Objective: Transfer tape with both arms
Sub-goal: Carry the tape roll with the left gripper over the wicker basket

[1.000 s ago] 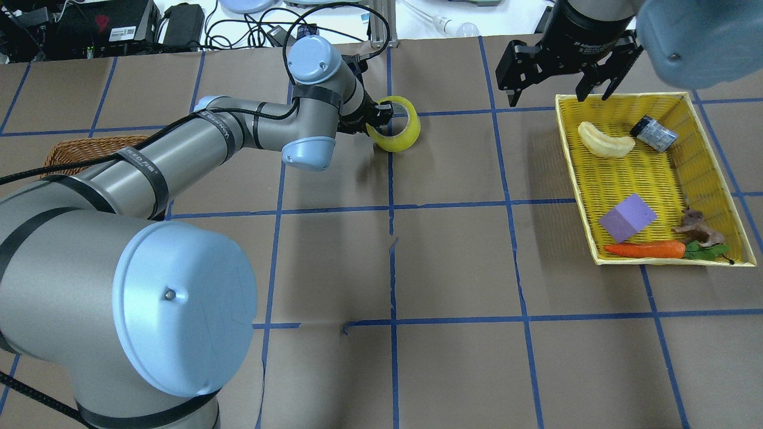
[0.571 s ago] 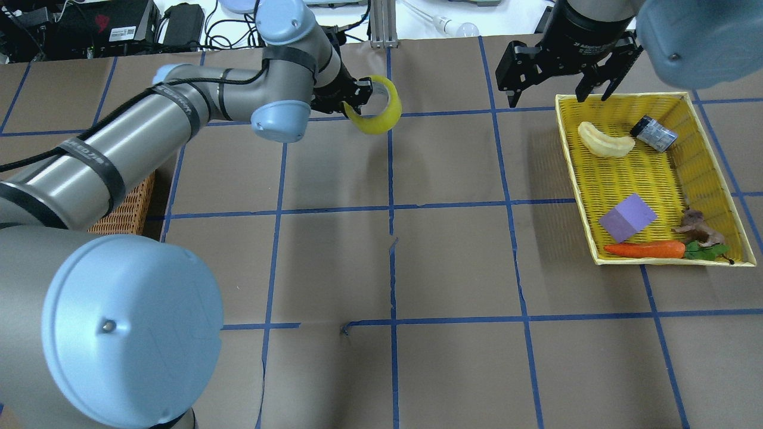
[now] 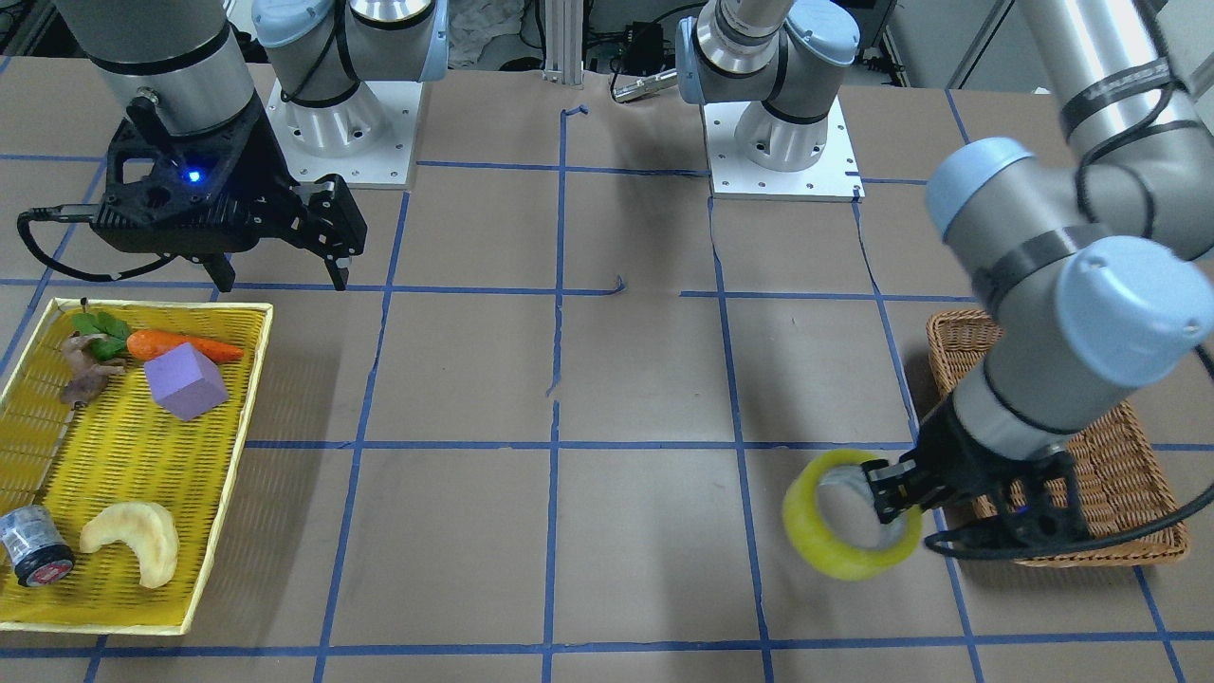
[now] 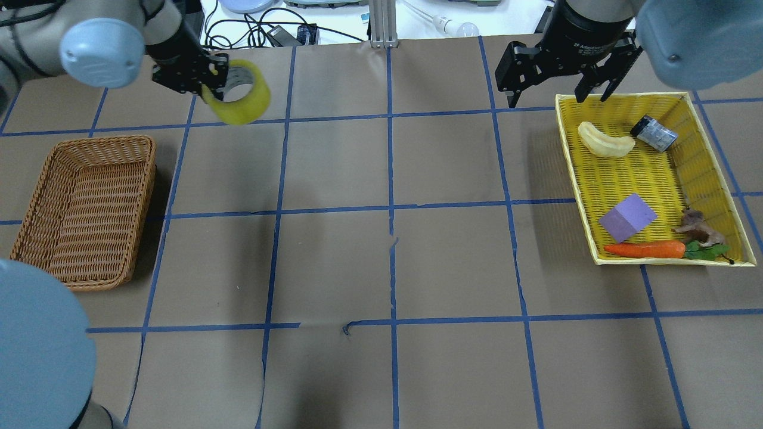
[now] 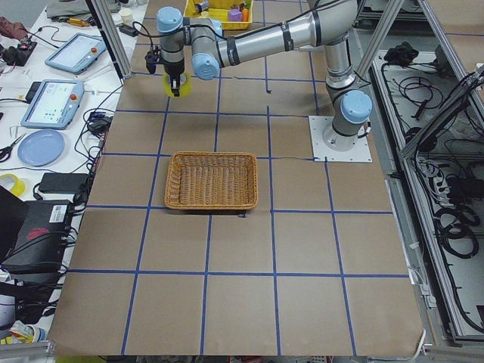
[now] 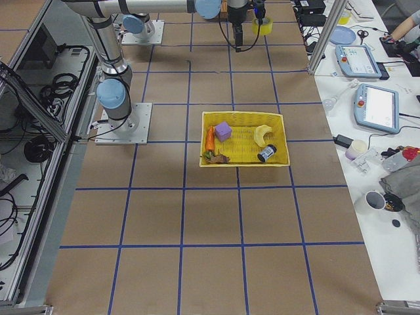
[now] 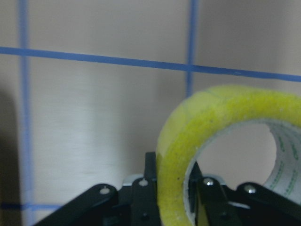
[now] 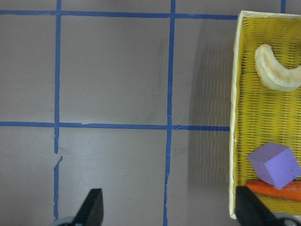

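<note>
Your left gripper (image 4: 210, 80) is pinching the tape (image 4: 241, 95) by one wall, with one finger inside the core and one outside. The roll hangs sideways in the air near the table's far-left corner, beyond the wicker basket (image 4: 101, 142). With so thin a hold it could swivel or slip, and if dropped here it may roll off the far edge. Your right gripper (image 4: 557, 89) hangs spread wide and empty over bare table just left of the yellow tray (image 4: 577, 185) near the far-right corner.

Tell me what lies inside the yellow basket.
The yellow basket holds a purple block, a carrot with green leaves, a brown figure, a pale crescent and a small grey cylinder. Anything beneath these is covered.
</note>
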Robot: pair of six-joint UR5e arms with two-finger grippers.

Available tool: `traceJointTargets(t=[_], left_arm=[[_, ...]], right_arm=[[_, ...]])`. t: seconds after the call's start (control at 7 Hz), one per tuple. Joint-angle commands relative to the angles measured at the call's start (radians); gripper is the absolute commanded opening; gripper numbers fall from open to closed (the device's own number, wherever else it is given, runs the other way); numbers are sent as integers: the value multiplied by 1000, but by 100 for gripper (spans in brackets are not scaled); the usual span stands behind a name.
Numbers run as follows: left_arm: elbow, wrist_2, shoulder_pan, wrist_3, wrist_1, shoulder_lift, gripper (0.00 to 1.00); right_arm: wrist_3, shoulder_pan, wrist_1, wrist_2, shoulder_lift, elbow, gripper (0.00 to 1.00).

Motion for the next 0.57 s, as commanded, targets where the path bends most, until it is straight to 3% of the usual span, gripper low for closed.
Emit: traceJointTargets(t=[0.0, 0.29, 0.43], left_arm=[[-46, 20, 229, 271, -75, 59, 0], [-129, 18, 403, 477, -60, 56, 0], [-156, 12, 468, 548, 6, 21, 0]], right_arm=[[1, 0, -2, 1, 0, 2, 100], [1, 0, -4, 0, 0, 3, 100], [1, 0, -4, 1, 0, 3, 100]])
